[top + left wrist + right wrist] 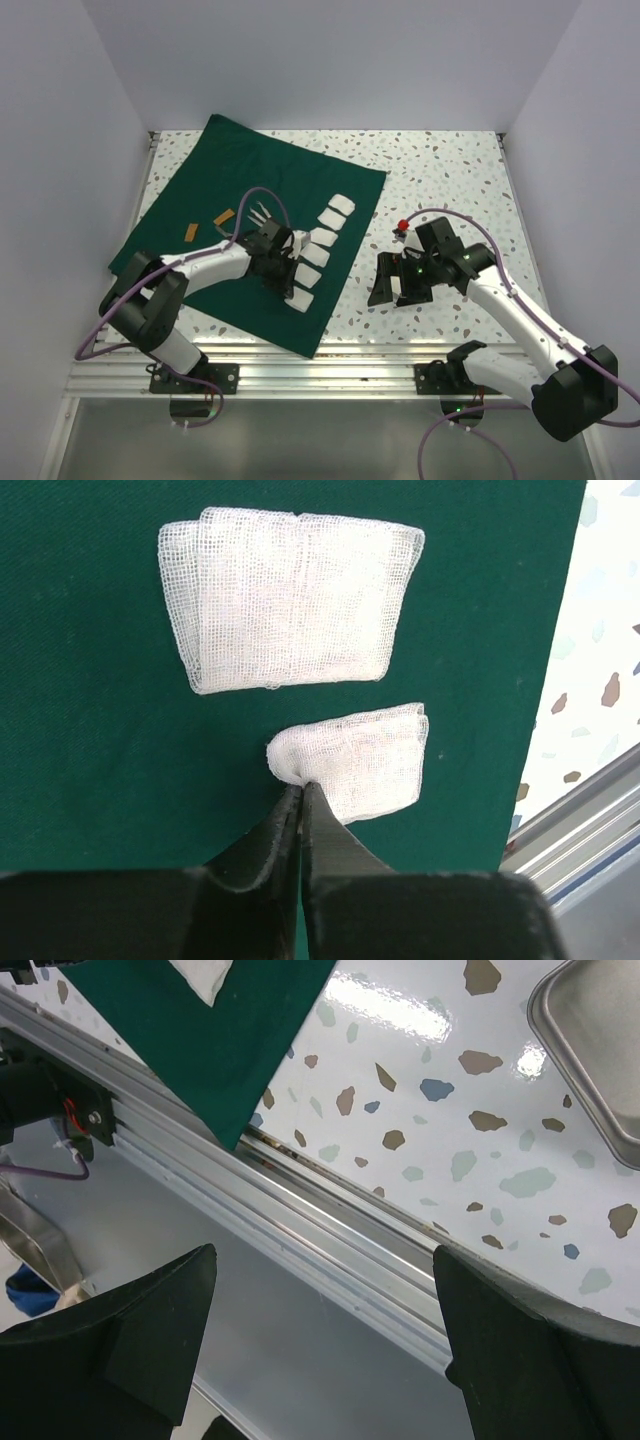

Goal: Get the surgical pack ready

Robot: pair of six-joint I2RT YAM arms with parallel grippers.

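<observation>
1. Speckled bench (450, 170) carried everything; an aluminium rail (330, 1220) ran along its near edge.
2. Dark green drape (230, 160) lay flat and skewed on the left half of the bench, with its near corner reaching the rail.
3. Steel tray (600, 1060) sat on bare bench right of the drape. Only one corner showed, in the right wrist view.
4. Right hand (322, 1260) hung above the rail, fingers spread wide with nothing between them.
5. Left hand (300, 790) was down on the drape, fingers pressed almost together.
6. Gauze squares (322, 240) lay in a row along the drape's right side.
7. Flat gauze square (285, 600) lay just beyond the left hand, untouched.
8. Pinched gauze square (365, 760) was nearest the drape's edge, its corner bunched in the left hand's fingertips.
</observation>
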